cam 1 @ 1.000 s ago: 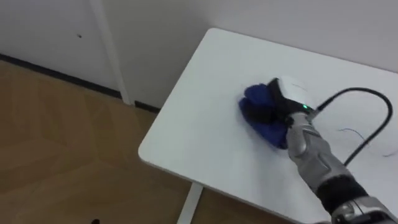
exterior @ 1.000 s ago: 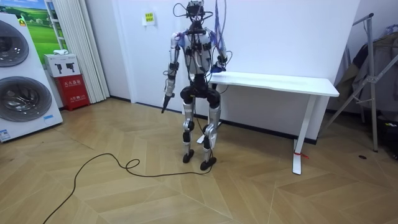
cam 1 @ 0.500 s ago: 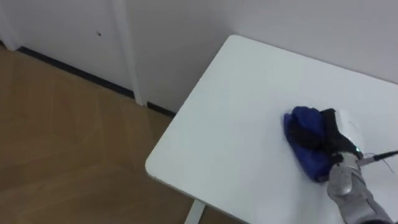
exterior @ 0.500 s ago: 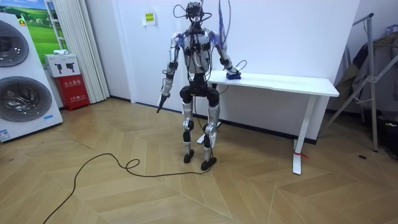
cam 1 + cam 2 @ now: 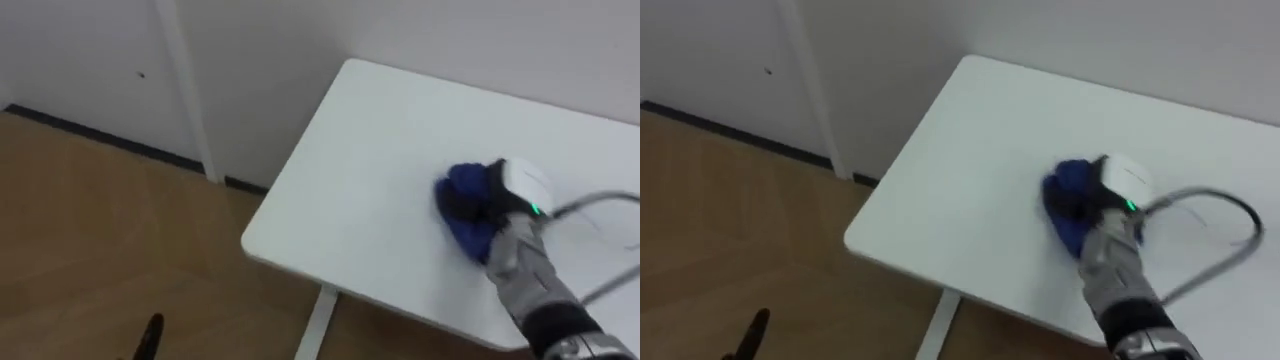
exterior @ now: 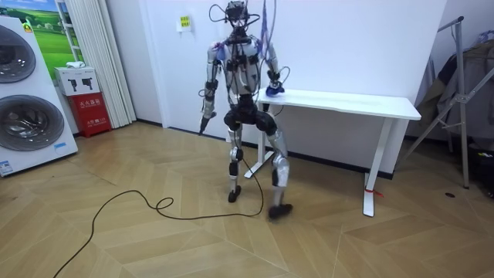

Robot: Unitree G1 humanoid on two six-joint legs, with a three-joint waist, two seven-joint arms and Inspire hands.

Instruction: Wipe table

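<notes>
A white table (image 5: pixel 350 170) lies before me, its left end near. On it a crumpled blue cloth (image 5: pixel 462 208) rests under my right hand (image 5: pixel 497 196), whose dark fingers curl over the cloth and press it to the tabletop. In the right eye view the same cloth (image 5: pixel 1068 205) and right hand (image 5: pixel 1102 200) sit mid-table. In the room view I stand at the table's (image 6: pixel 363 103) left end, with my right hand (image 6: pixel 272 89) on the cloth there. My left hand (image 6: pixel 204 117) hangs by my side, away from the table.
A wall and a dark skirting board (image 5: pixel 90 135) run behind the table's left end, with wooden floor (image 5: pixel 90 250) below. A table leg (image 5: pixel 318 320) shows under the near edge. Washing machines (image 6: pixel 27 93) stand at the room view's left, and a cable (image 6: pixel 131 208) lies on the floor.
My right hand has slid the blue cloth back towards the table's left end. In the room view one leg has stepped out to the right. The eye view has shifted.
</notes>
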